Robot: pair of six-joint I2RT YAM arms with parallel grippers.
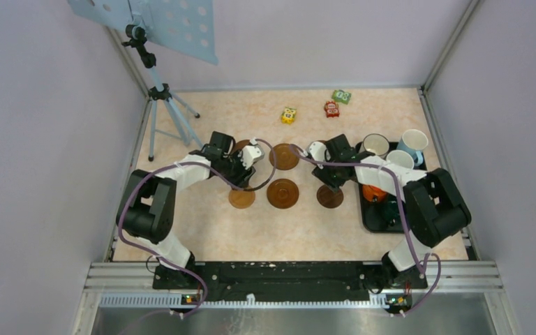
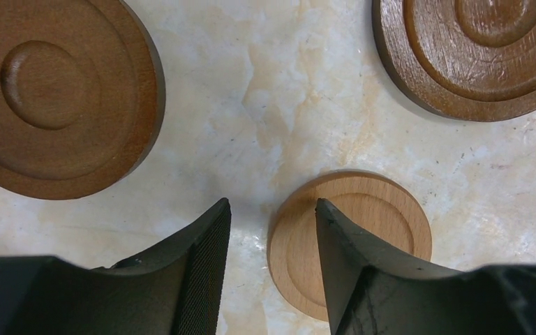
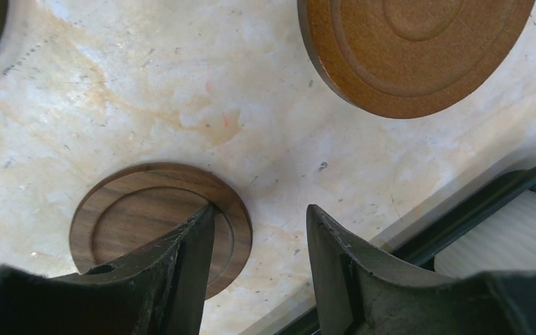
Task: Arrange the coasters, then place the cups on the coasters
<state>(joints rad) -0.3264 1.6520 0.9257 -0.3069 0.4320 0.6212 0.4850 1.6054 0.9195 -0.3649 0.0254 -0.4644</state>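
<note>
Lifting straight up is advised, so that the light coaster (image 2: 384, 216), lying flat on the table (image 2: 265, 105) well left of the black tray (image 1: 371, 215), is not dragged by the left jaws, parted and empty; the right jaws, likewise parted, hold nothing.

Pale coaster (image 2: 370, 216) partly behind left gripper (image 2: 272, 204) finger; orange cup (image 1: 373, 193) half under right arm (image 1: 391, 176)

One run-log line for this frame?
stage: arranging coasters | left pincer: open, empty, by light coaster | right pincer: open, empty, by dark coaster | cups: on black tray
</note>
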